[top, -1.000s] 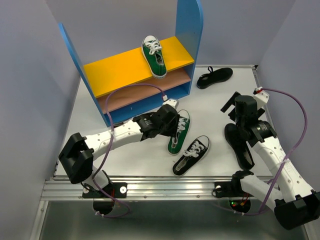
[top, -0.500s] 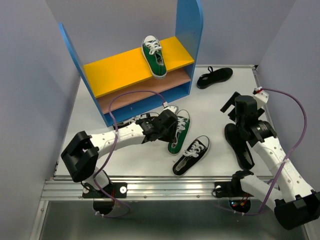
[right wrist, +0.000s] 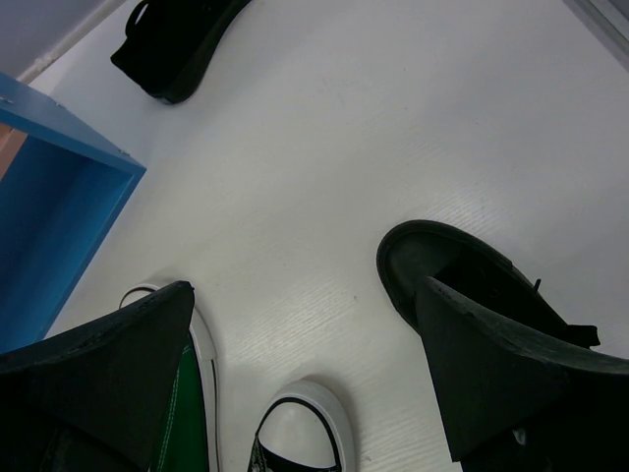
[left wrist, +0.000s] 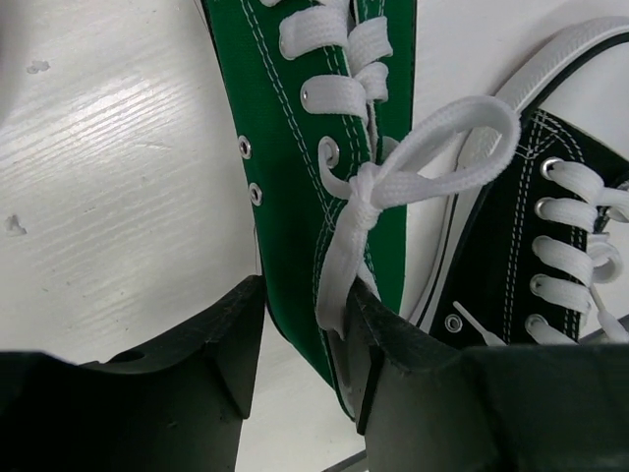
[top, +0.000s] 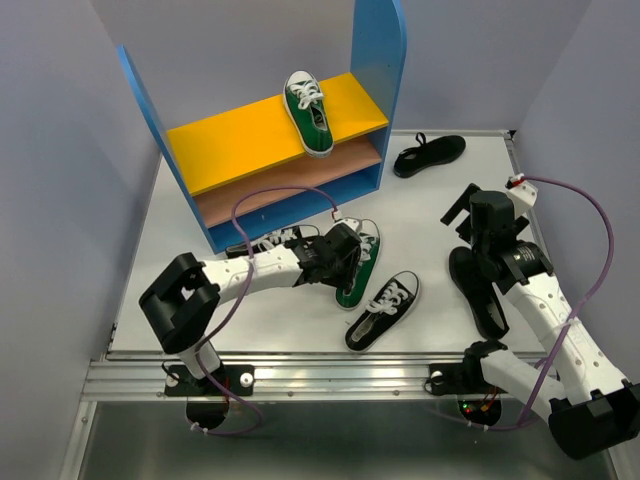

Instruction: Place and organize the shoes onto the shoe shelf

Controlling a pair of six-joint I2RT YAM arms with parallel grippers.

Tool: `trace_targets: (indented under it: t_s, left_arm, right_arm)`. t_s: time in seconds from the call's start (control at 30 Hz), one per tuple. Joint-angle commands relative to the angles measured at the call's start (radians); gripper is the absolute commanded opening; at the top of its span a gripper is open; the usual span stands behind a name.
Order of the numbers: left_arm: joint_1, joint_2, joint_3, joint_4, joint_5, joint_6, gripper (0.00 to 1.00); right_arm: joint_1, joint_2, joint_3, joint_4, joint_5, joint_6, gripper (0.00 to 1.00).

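Note:
The shoe shelf [top: 383, 70] stands at the back left. One green sneaker [top: 308, 112] lies on its yellow upper board. A second green sneaker [top: 358, 262] lies on the table, with a black white-laced sneaker [top: 383, 310] beside it. My left gripper [top: 343, 262] is low over the green sneaker [left wrist: 295, 147]. Its jaws are open and straddle the shoe's side wall at the heel end, near the lace bow. My right gripper [top: 478, 228] is wide open and empty above an all-black shoe [top: 478, 290]. Another all-black shoe [top: 430, 153] lies at the back, just right of the shelf.
The shelf's pinkish-brown lower board [top: 270, 190] holds nothing that I can see. The right wrist view shows the blue side panel [right wrist: 49, 197], the near all-black shoe [right wrist: 472, 285] and the black sneaker's white toe [right wrist: 300, 433]. The table's raised rim [top: 515, 150] runs along the right.
My left arm has swung in and lowered onto the green sneaker on the table. The right arm and all the shoes have not moved.

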Motion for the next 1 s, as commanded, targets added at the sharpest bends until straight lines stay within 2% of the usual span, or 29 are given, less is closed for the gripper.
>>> trace_targets:
  t_s: [0.0,0.1,0.27,0.3,0.37,0.4,0.6,0.97]
  left_arm:
    - [-0.004,0.025,0.011,0.024,-0.038,-0.006,0.45]
    - [-0.004,0.073,0.034,0.017,-0.058,-0.012,0.38]
    - [-0.005,0.131,0.063,0.017,-0.067,-0.018,0.36]
    - [-0.005,0.133,0.068,0.017,-0.067,-0.016,0.29]
    - [-0.005,0.119,0.085,0.003,-0.075,-0.016,0.06]
    - [-0.005,0.108,0.105,-0.023,-0.096,-0.021,0.00]
    - [-0.005,-0.057,0.230,-0.164,-0.150,-0.018,0.00]
    - [0.011,-0.139,0.543,-0.392,-0.155,0.016,0.00]
  right_arm:
    - [-0.002,-0.009,-0.010,0.030,0.003,0.006,1.00]
    - [-0.002,-0.009,-0.007,0.030,0.007,0.005,1.00]
    - [-0.002,-0.015,-0.006,0.028,0.014,-0.003,1.00]
    - [-0.002,-0.015,-0.006,0.028,0.015,-0.004,1.00]
    - [-0.002,-0.016,-0.006,0.028,0.017,-0.004,1.00]
    - [-0.002,-0.018,-0.006,0.028,0.017,-0.006,1.00]
    - [-0.002,-0.016,-0.007,0.028,0.021,-0.003,1.00]
    - [-0.002,-0.021,-0.004,0.030,0.030,-0.001,1.00]
